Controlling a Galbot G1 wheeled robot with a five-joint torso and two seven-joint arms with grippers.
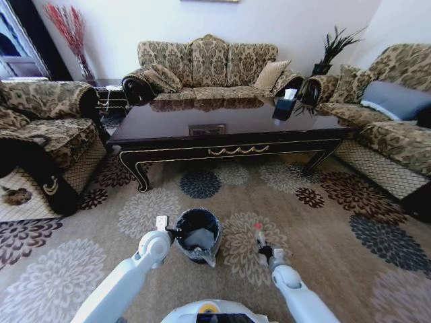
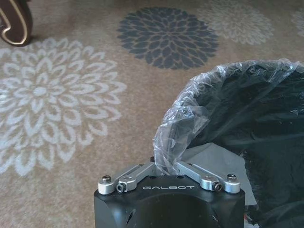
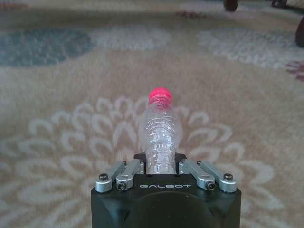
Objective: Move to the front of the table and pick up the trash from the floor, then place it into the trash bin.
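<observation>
the right gripper (image 3: 160,164) hangs low over the floor (image 1: 323,229), its jaws closed around the lower body of the clear plastic bottle (image 3: 159,135). the bottle sticks straight out from between the jaws, its red cap (image 3: 160,96) at the far end, pointing away from the wrist. in the head view the same bottle (image 1: 260,237) rises from the right gripper (image 1: 264,250) over a cream flower medallion, just to the right of the trash bin (image 1: 198,235).

the left gripper (image 2: 166,167) sits at the near-left rim of the trash bin (image 2: 247,142), its jaws pinched onto a fold of the crinkly plastic liner (image 2: 183,126) that bunches up between them. from the head view the left gripper (image 1: 172,233) touches the bin's left edge, and something pale lies inside the bin; what it is cannot be told.

bin and bottle are close together but apart, both on the patterned carpet in front of the robot.

farther off stands the long dark table (image 1: 229,128), its gold-trimmed front rail facing the robot, with a small dark box of tissue (image 1: 285,104) at its far right. sofas (image 1: 209,64) ring it on three sides.
</observation>
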